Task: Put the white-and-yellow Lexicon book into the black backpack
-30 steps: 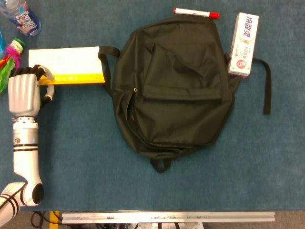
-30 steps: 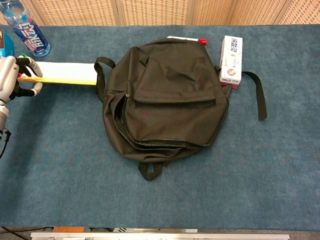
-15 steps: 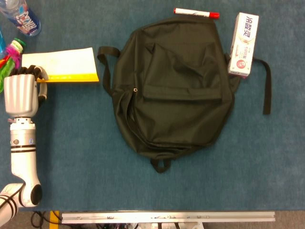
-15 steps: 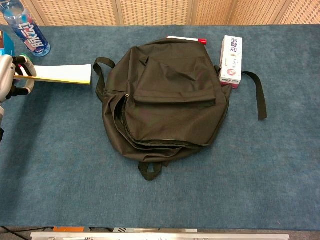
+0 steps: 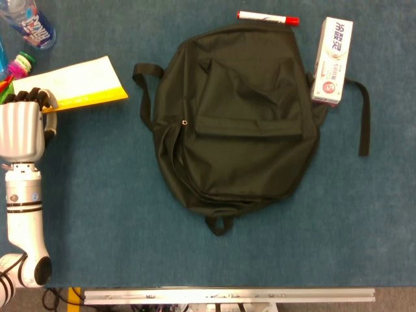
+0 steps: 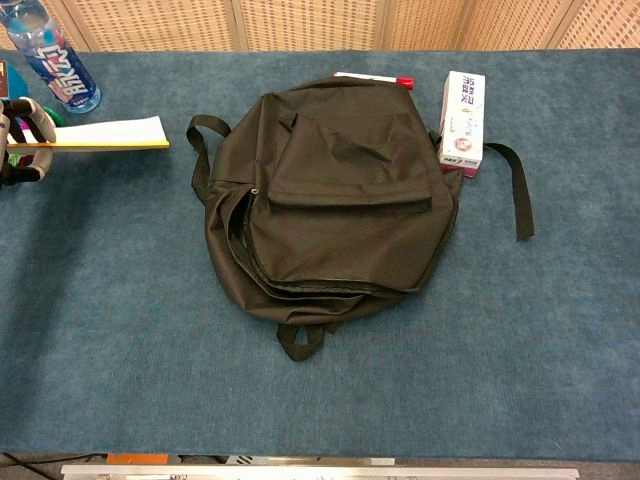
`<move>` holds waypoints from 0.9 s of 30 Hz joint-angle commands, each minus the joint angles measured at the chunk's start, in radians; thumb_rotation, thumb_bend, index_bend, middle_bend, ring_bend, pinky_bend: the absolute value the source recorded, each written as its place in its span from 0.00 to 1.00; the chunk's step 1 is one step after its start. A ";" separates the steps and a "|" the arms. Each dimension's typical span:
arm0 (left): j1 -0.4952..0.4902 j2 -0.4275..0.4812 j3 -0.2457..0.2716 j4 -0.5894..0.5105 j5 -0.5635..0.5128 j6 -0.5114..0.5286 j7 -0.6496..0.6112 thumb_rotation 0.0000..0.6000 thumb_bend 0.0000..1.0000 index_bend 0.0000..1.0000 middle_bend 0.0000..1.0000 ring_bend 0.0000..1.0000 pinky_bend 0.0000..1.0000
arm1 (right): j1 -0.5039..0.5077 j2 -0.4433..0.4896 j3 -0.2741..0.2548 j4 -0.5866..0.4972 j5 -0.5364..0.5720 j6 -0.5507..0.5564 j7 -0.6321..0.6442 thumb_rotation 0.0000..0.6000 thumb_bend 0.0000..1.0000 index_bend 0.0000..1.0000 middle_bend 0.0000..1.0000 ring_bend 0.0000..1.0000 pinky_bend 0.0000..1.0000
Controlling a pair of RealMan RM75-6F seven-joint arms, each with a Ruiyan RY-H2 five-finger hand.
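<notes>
While gripped at its near end by the left hand (image 5: 23,130), book (image 5: 75,81) lifted clear of desk (image 5: 97,214), tilted for carrying toward backpack (image 5: 237,120) lying well off to hand's right, zip slightly open.

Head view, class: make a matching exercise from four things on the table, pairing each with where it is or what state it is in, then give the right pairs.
Column one:
1. Lexicon book
2. red marker
3. white carton
4. water bottle

Column two:
A. far left corner of the table
B. held at one end by the left hand
C. beside the backpack's right side, on a strap
D. just beyond the backpack's top edge

Pairs: 1-B, 2-D, 3-C, 4-A
</notes>
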 commanded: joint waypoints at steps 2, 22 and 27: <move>0.012 0.023 0.017 -0.033 0.052 0.049 -0.064 1.00 0.41 0.65 0.59 0.55 0.54 | 0.006 0.000 0.000 -0.007 -0.013 0.002 -0.015 1.00 0.08 0.31 0.32 0.19 0.24; 0.086 0.167 0.110 -0.239 0.235 0.214 -0.157 1.00 0.41 0.65 0.59 0.55 0.55 | 0.212 -0.001 -0.019 -0.242 -0.138 -0.278 -0.246 1.00 0.03 0.31 0.32 0.19 0.26; 0.105 0.187 0.127 -0.261 0.255 0.233 -0.157 1.00 0.41 0.65 0.59 0.55 0.55 | 0.290 -0.052 -0.005 -0.297 -0.096 -0.409 -0.320 1.00 0.00 0.31 0.32 0.19 0.27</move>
